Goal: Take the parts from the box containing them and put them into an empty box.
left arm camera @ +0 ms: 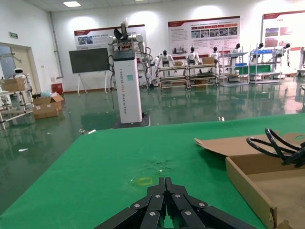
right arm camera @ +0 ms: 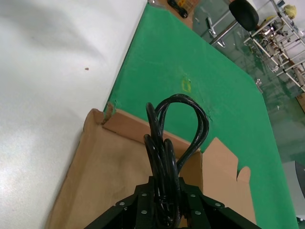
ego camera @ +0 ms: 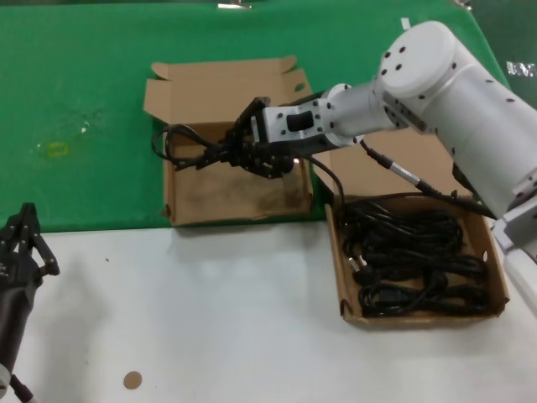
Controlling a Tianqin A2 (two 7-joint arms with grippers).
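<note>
Right gripper (ego camera: 237,149) clamped on coiled black cable (ego camera: 186,144), held over empty box (ego camera: 239,200) near its left wall, full box (ego camera: 419,304) rightward, left gripper (ego camera: 23,239) pressed together, parked low-left.

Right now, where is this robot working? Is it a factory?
Probably a robot lab or showroom rather than a factory. Behind the green cloth-covered table stand white humanoid robots, metal shelving racks and large wall posters, all on a shiny green floor.
</note>
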